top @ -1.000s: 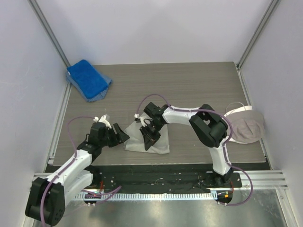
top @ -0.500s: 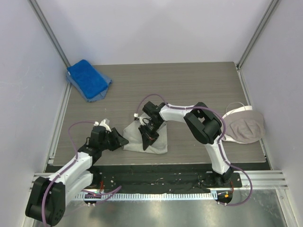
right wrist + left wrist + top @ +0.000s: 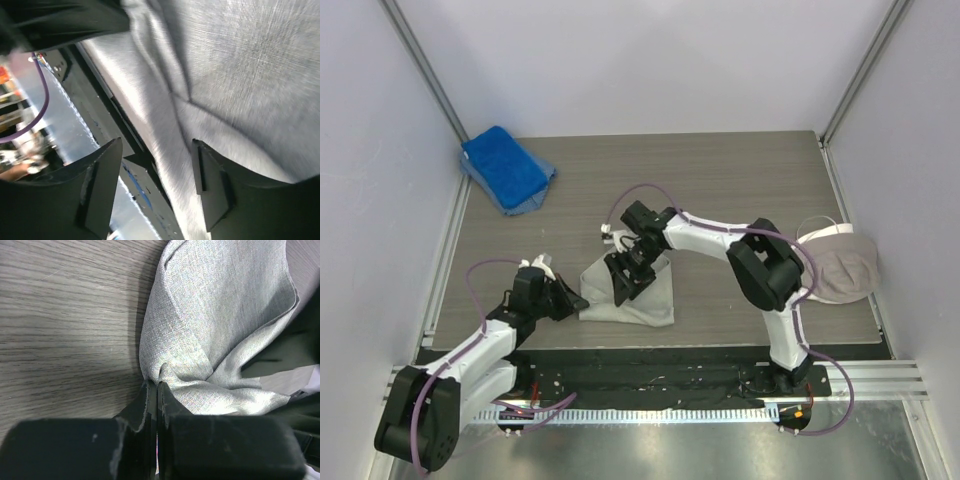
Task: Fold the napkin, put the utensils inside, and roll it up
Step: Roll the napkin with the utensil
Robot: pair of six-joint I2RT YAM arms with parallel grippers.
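Top view: napkin (image 3: 645,305) lies crumpled and partly folded on the table (image 3: 720,190), lower centre of frame, just above the near edge. Left gripper (image 3: 576,298) sits at the napkin's left corner, touching it. Right gripper (image 3: 623,283) is over the napkin's upper-left part, pointing down at the cloth.

Left wrist view: left gripper (image 3: 154,390) has its jaws pressed together, pinching the napkin (image 3: 215,325) by a corner. The cloth puckers into folds right at the tips of the fingers (image 3: 140,410). The rest of the napkin spreads away to the upper right of frame, one flap folded over another. Bare table (image 3: 65,330) fills the left side.

Right wrist view, blurred: right gripper (image 3: 157,147) has its jaws spread wide, nothing clamped. The napkin (image 3: 250,65) fills the upper right and runs down between the two fingers (image 3: 102,185). One finger is over the dark rail at the table edge, the other over cloth. Cannot tell whether the tips touch the fabric.

Elsewhere in the top view: blue towel (image 3: 505,165) in the upper left corner of the table, beige-grey cloth (image 3: 842,268) at the right edge, both well apart from the napkin.
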